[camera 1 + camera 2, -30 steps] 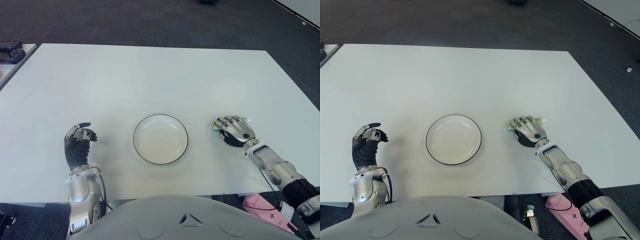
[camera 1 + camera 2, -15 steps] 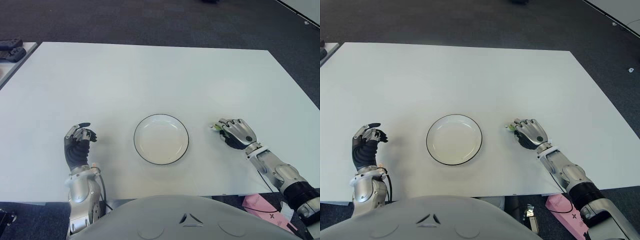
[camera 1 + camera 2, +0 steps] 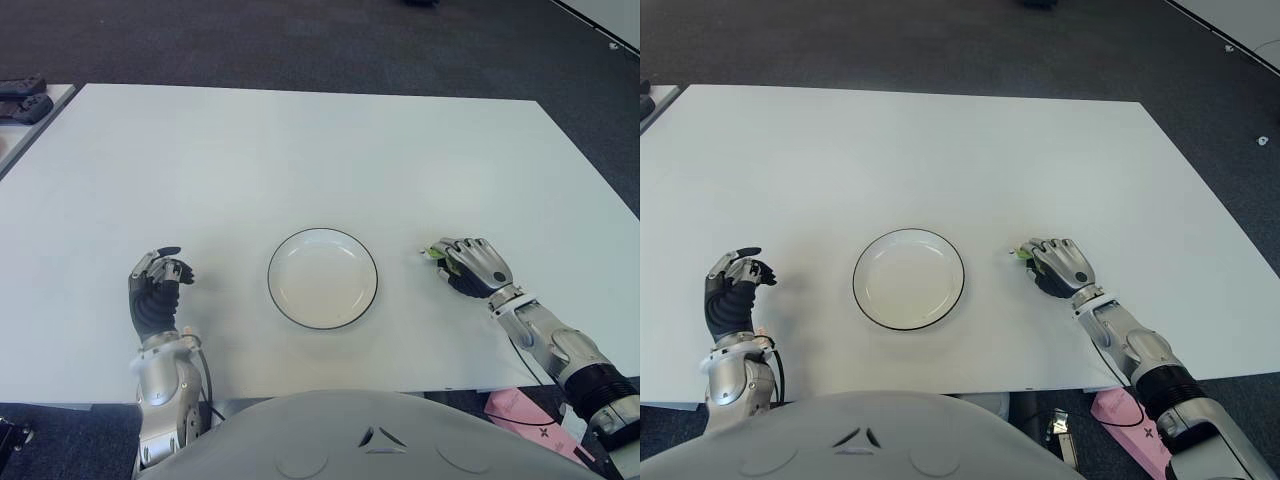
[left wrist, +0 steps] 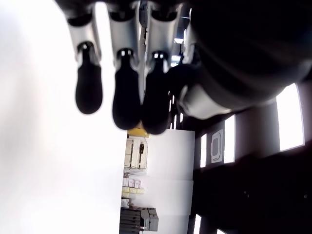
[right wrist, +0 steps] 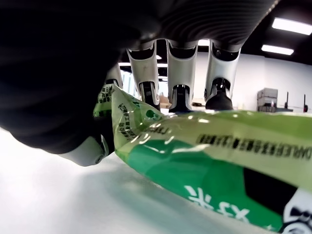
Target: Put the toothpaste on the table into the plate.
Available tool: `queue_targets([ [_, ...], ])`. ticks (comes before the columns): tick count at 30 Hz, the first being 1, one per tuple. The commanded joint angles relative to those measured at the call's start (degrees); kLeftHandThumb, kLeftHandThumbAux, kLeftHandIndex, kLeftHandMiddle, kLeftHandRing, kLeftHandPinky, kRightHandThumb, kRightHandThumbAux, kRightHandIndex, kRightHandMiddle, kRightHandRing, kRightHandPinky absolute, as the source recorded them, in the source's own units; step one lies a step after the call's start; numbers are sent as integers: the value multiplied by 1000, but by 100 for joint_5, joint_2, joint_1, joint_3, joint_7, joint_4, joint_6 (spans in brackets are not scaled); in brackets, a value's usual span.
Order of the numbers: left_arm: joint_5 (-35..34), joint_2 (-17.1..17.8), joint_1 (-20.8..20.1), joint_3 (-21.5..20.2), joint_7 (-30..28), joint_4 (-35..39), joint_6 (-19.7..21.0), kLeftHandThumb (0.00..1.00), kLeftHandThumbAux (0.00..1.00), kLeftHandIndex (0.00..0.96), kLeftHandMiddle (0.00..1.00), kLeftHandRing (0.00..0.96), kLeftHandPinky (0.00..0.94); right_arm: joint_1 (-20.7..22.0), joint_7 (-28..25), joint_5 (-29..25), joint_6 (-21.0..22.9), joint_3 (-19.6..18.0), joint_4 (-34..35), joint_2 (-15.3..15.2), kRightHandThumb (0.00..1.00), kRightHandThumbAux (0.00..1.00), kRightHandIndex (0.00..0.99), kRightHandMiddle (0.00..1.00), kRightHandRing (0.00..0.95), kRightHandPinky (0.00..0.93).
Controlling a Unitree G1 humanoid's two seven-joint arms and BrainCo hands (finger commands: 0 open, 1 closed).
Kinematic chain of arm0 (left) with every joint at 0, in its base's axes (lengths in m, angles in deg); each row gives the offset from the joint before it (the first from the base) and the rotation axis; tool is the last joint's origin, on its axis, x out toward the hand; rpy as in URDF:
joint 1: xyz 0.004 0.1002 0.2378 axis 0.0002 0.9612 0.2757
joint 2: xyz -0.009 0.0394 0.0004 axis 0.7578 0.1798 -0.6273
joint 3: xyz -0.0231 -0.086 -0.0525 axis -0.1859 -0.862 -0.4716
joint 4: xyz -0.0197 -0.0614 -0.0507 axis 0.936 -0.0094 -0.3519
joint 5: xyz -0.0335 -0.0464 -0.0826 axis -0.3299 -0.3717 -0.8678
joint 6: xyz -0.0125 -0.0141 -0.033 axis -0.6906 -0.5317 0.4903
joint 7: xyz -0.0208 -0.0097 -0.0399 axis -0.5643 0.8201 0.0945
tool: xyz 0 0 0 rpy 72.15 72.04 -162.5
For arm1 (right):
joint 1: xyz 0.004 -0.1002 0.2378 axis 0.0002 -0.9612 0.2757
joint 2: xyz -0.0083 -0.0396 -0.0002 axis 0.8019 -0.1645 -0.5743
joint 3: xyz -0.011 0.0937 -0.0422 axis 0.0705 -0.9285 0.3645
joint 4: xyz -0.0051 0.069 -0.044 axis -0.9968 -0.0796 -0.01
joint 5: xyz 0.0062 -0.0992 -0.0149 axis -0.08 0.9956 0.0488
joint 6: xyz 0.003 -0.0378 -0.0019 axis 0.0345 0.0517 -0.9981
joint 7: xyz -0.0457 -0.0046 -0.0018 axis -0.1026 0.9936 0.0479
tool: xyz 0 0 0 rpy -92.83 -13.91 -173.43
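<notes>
The toothpaste [image 5: 204, 161] is a green tube lying on the white table [image 3: 300, 150], right of the plate. My right hand [image 3: 470, 265] covers it, fingers [image 5: 181, 95] curled over the tube, and only a green tip [image 3: 437, 252] shows toward the plate in the eye views. The round white plate [image 3: 322, 280] with a dark rim sits empty near the table's front middle. My left hand [image 3: 155, 285] shows left of the plate, fingers curled and holding nothing.
A second table at the far left carries dark objects [image 3: 22, 95]. A pink item [image 3: 520, 405] shows below the table's front right edge. Dark carpet surrounds the table.
My right hand has drawn slightly back toward the front edge and closed over the toothpaste; the tube end that stuck out on its right no longer shows. The left hand has not moved.
</notes>
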Motion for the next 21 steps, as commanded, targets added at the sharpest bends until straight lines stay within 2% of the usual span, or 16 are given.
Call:
queue_targets([
  [1,43,-103,-34,-12,4,-132,-61,701,721,434,659,643,607,-229,-332,-82,-65,11,47,129,731,714,440,877,870,872],
  [6,116,-116,-58,-10,68,-163,-54,700,721,433,661,644,609,-210,-390,-139,-52,-101,94,200,731,713,440,877,870,872],
  [10,121,-162,-82,-4,123,-157,-1,701,722,433,666,647,612,-38,-375,-224,4,-290,162,345,730,714,439,877,870,874],
  [21,4,-150,-200,41,22,-318,-167,700,722,434,665,646,613,556,76,-22,40,-639,457,765,731,714,439,880,875,882],
])
